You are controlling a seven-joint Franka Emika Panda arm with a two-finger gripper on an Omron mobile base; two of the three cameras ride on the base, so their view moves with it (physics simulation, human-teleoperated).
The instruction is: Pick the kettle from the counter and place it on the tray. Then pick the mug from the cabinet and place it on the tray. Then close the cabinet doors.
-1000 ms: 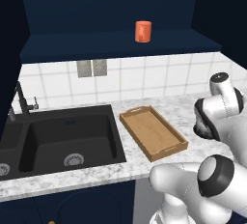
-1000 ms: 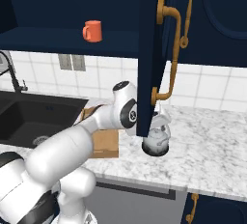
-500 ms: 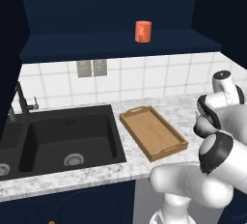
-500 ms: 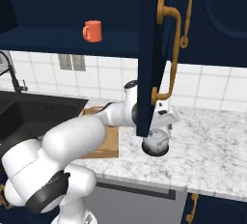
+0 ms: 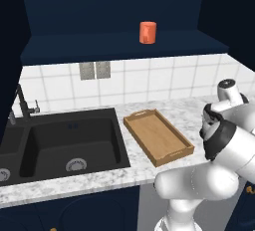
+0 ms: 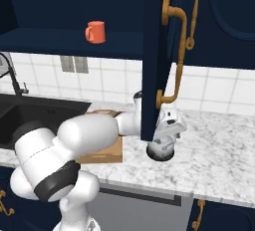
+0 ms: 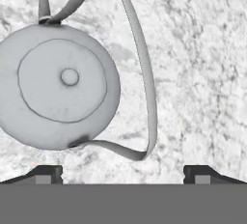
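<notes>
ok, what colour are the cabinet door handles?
Brass-gold, against the dark navy cabinet door; the handle shows best in the right base view.

Orange-red mug; grey kettle; speckled white-grey counter; light-brown tray; black sink.

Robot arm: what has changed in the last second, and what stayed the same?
The arm stretched further right, bringing the gripper down over the kettle; its fingers stand apart, gripping nothing yet. The kettle, mug and tray stayed put.
</notes>
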